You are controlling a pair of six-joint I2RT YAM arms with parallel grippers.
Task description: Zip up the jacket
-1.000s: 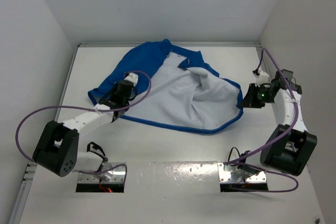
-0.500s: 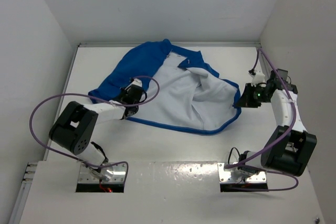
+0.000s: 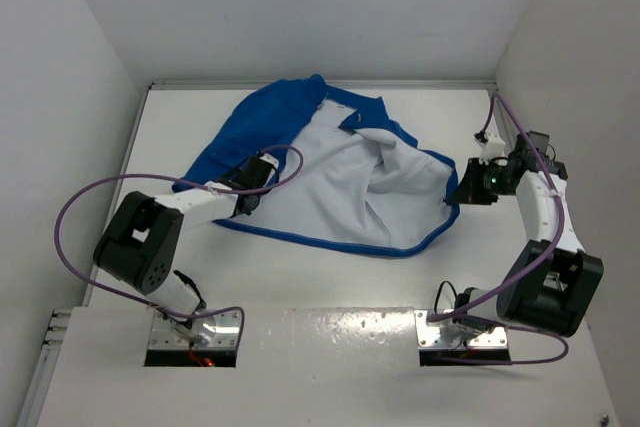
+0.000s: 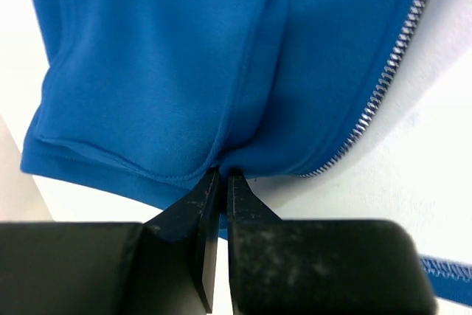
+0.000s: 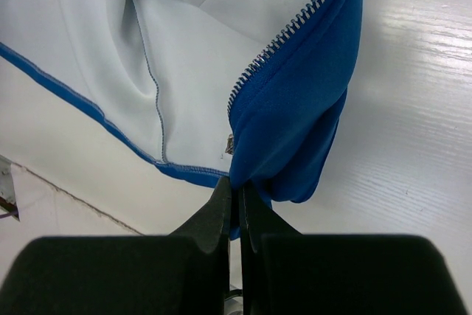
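The royal blue jacket [image 3: 330, 172] lies open on the white table, its white lining facing up. My left gripper [image 3: 250, 185] is shut on the jacket's blue left front panel [image 4: 184, 79] close to its lower corner; a row of zipper teeth [image 4: 391, 64] runs up to the right of the pinch. My right gripper [image 3: 462, 190] is shut on the jacket's right lower corner [image 5: 295, 130], beside the other zipper row [image 5: 287, 35]. A small metal zipper part [image 5: 230, 144] shows at that row's bottom end.
White walls enclose the table [image 3: 330, 287] on three sides. The right arm's wrist stands close to the right wall [image 3: 570, 77]. Purple cables loop off both arms. Two metal base plates [image 3: 195, 332] sit at the near edge.
The left arm has swung and stretched out low along the table, pulling the jacket's left edge slightly right and forward. The right gripper has hardly moved.
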